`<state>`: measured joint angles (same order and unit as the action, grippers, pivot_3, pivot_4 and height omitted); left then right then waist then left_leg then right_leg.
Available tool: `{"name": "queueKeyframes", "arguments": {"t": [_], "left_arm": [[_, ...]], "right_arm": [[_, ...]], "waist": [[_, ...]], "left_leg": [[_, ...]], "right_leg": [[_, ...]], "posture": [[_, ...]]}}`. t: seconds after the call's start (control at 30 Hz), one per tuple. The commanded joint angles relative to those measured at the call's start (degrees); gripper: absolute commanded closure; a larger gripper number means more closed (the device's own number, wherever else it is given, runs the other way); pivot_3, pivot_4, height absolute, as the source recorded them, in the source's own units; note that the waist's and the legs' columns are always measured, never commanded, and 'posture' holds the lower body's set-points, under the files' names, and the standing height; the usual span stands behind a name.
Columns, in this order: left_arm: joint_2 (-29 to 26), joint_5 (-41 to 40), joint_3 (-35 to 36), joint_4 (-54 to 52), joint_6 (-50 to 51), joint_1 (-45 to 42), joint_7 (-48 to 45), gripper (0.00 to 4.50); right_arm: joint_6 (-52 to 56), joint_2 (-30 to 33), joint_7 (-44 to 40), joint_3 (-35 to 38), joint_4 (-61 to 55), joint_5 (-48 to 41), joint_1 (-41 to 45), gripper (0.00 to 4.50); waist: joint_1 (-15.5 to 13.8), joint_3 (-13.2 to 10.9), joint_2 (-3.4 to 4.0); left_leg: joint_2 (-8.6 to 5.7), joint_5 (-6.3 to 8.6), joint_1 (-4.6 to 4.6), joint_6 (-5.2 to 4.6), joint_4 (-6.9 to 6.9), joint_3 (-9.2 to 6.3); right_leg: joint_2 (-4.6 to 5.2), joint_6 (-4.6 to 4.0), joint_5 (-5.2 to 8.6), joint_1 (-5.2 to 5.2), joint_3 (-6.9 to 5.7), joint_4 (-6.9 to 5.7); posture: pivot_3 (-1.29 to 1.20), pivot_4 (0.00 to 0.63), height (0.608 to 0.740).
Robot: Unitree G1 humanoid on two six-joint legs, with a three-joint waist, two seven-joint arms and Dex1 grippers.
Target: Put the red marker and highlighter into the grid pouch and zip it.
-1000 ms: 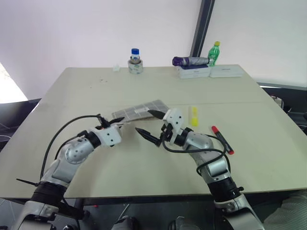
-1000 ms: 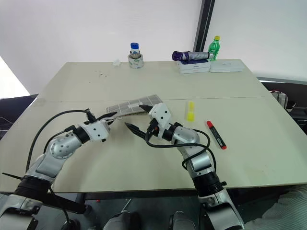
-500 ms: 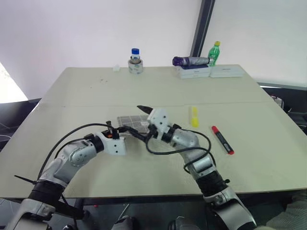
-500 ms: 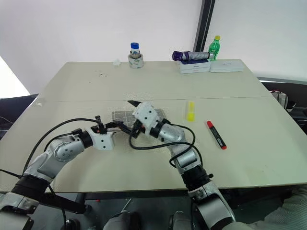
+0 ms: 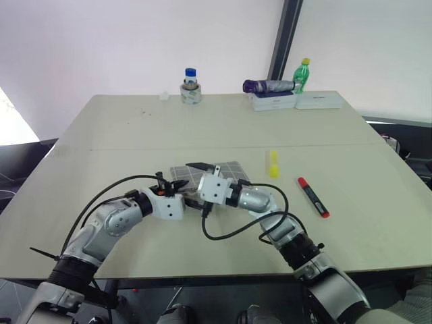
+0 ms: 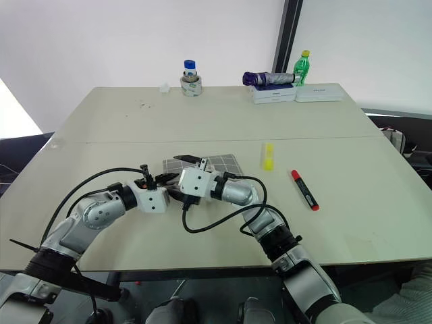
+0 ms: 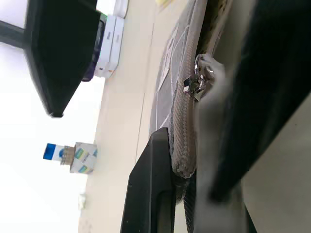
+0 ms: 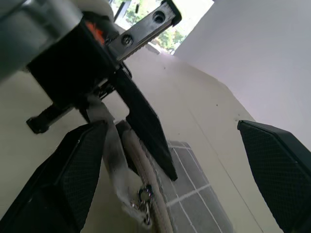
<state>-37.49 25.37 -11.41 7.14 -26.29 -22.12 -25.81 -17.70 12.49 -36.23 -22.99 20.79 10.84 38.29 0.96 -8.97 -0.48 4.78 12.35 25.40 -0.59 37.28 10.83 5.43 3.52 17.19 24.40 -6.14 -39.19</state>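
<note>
The grid pouch (image 5: pixel 223 171) lies on the table in front of me, grey with white lines. My left gripper (image 5: pixel 182 185) is shut on its near-left end, beside the zipper pull (image 7: pixel 198 78). My right gripper (image 5: pixel 192 181) is wide open, with one finger (image 8: pixel 73 170) on each side of that same pouch end and of the left fingers. It holds nothing. To the right of the pouch the yellow highlighter (image 5: pixel 273 164) lies on the table. Farther right lies the red marker (image 5: pixel 312 196).
At the table's far edge stand a roll of tape with a blue-capped jar (image 5: pixel 190 88) on it, a purple folded umbrella (image 5: pixel 267 86) on white boxes (image 5: pixel 273 101), and a green bottle (image 5: pixel 301 74).
My right gripper has swung left and down and rolled, from beside the pouch to astride its left end. The pouch has come down from a tilt and nearer to me, with the left gripper still shut on it.
</note>
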Motion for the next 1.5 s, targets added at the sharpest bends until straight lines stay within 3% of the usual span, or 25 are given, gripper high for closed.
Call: {"name": "queueKeyframes", "arguments": {"t": [0.03, 0.2, 0.33, 0.5, 0.67, 0.83, 1.07, 1.3, 1.5], "left_arm": [[-0.33, -1.55, 1.83, -2.41, -0.32, -0.66, 0.71, 4.5], [-0.6, -1.08, 1.76, -2.21, -0.58, -0.81, 0.93, 4.5], [-0.73, -1.72, 2.26, -2.02, -0.37, -0.25, 0.93, 4.5], [0.73, -7.28, 4.9, -1.98, 1.87, 1.91, 0.62, 4.5], [2.06, -12.86, 7.27, -2.74, 3.87, 5.65, -0.13, 4.5], [3.03, -17.32, 8.77, -5.32, 5.85, 9.99, -0.91, 4.5], [4.04, -23.01, 11.29, -7.57, 10.07, 13.87, -2.57, 4.5], [4.0, -22.47, 11.1, -7.97, 10.24, 14.1, -2.87, 4.5], [4.27, -21.31, 10.56, -7.33, 10.19, 13.11, -2.26, 4.5]], "right_arm": [[-0.68, 1.76, -0.31, 0.78, -0.11, 0.67, -0.58, 0.02], [0.08, 4.61, -1.26, 1.17, -2.76, 0.85, -2.95, 0.02], [5.63, 5.47, -8.46, 4.15, -10.46, -9.68, -7.38, 0.02], [17.28, 5.05, -7.54, 12.66, -18.65, -21.54, -10.77, 0.02], [27.2, 6.64, -3.44, 19.76, -26.6, -26.95, -17.09, 0.02], [29.94, 8.08, 2.7, 27.46, -34.26, -28.66, -25.31, 0.02], [30.94, 7.03, 9.67, 29.27, -40.7, -26.22, -34.81, 0.02], [30.62, 5.79, 14.84, 28.78, -38.15, -23.91, -32.7, 0.02], [32.74, 4.81, 21.9, 26.7, -23.81, -16.79, -18.7, 0.02]], "waist": [[-0.07, 0.0, 0.0], [0.07, 0.0, 0.0], [-0.03, 0.0, 0.0], [-0.05, 0.0, 0.0], [-0.22, 0.0, 0.0], [-0.22, 0.0, -0.01], [-0.04, 0.0, -0.02], [-0.07, 0.0, -0.02], [0.11, 0.0, -0.02]], "left_leg": [[0.0, 0.0, 0.0, 0.0, 0.0, 0.0], [0.0, -0.01, -0.01, 0.02, -0.01, 0.0], [0.01, -0.01, 0.0, 0.01, -0.02, 0.0], [0.04, 0.0, -0.02, 0.0, 0.01, -0.07], [0.04, 0.01, -0.03, -0.01, 0.0, -0.12], [-0.01, 0.08, -0.03, -0.13, -0.01, -0.13], [0.02, 0.21, -0.07, -0.34, -0.05, -0.2], [0.01, 0.22, -0.07, -0.34, -0.03, -0.21], [0.01, 0.21, -0.07, -0.34, -0.03, -0.19]], "right_leg": [[0.02, 0.0, 0.0, 0.0, 0.0, 0.0], [-0.01, 0.0, 0.0, 0.0, 0.0, 0.0], [-0.01, 0.01, 0.0, 0.0, 0.01, 0.01], [0.0, 0.0, 0.0, -0.03, 0.01, -0.01], [0.02, 0.0, 0.0, -0.06, 0.0, 0.0], [0.09, 0.0, 0.0, -0.08, 0.0, 0.03], [0.05, 0.0, 0.0, -0.09, 0.0, 0.01], [0.04, -0.01, 0.0, -0.1, 0.0, 0.01], [0.03, -0.01, 0.0, -0.08, 0.0, 0.01]], "posture": [[0.0, 0.15, 0.74], [0.0, 0.15, 0.74], [0.0, 0.15, 0.74], [0.0, 0.15, 0.74], [0.0, 0.15, 0.74], [0.0, 0.15, 0.74], [0.0, 0.15, 0.74], [0.0, 0.15, 0.74], [0.0, 0.15, 0.74]]}}
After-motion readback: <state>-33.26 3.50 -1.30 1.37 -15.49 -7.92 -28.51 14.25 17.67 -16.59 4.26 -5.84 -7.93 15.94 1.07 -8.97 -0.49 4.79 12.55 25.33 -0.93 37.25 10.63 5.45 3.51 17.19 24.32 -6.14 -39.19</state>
